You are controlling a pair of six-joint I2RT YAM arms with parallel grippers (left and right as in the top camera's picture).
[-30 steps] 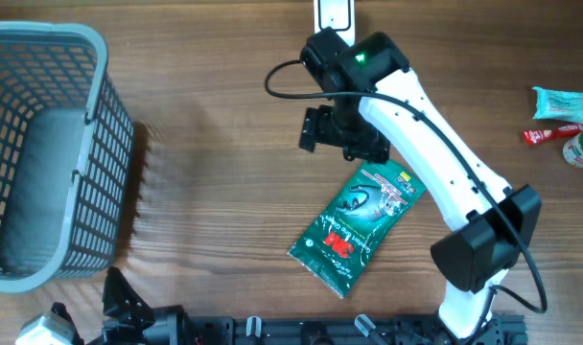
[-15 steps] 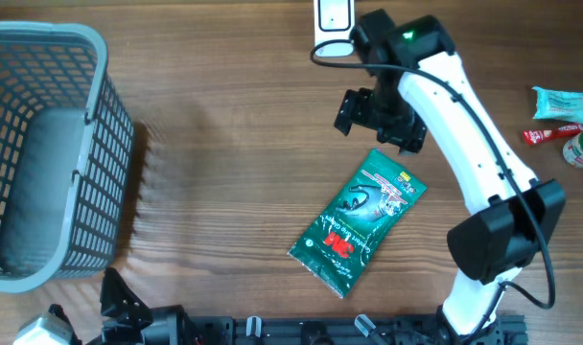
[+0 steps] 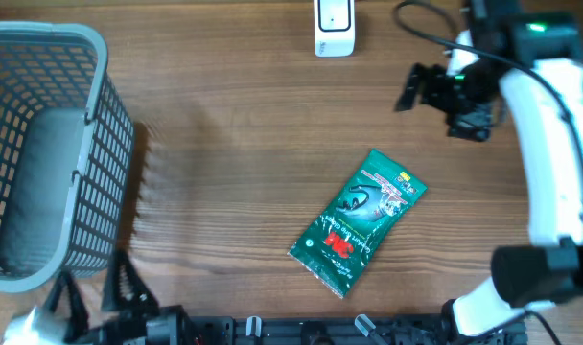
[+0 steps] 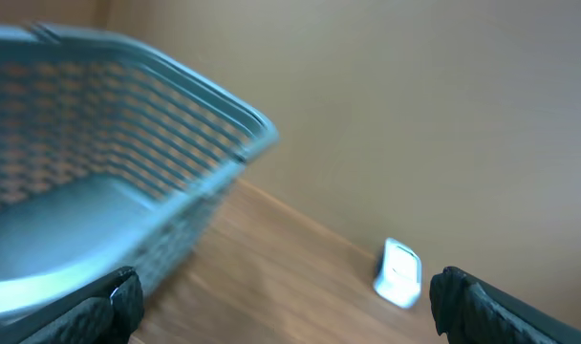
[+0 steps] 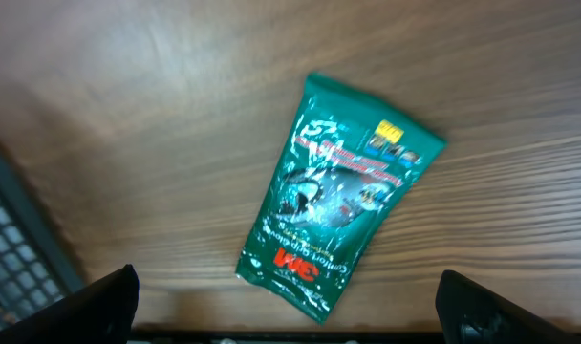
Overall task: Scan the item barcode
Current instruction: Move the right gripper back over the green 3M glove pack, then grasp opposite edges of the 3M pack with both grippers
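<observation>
The packet (image 3: 359, 222), likely light, soft and slippery, is best pinched at one end. The left gripper (image 4: 286, 306) and right gripper (image 3: 413, 88) are spread, empty.

A mock shop checkout on a wood-grain table (image 3: 224, 115): a grey shopping basket (image 3: 42, 153), a white barcode scanner (image 3: 333, 24) and a green retail packet (image 3: 359, 218).

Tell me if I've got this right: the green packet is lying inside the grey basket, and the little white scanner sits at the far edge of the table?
Not quite. The green packet is not inside the grey basket. It lies flat on the wooden table, off to the basket's right, as the overhead view shows. The white scanner does sit at the table's far edge.
</observation>
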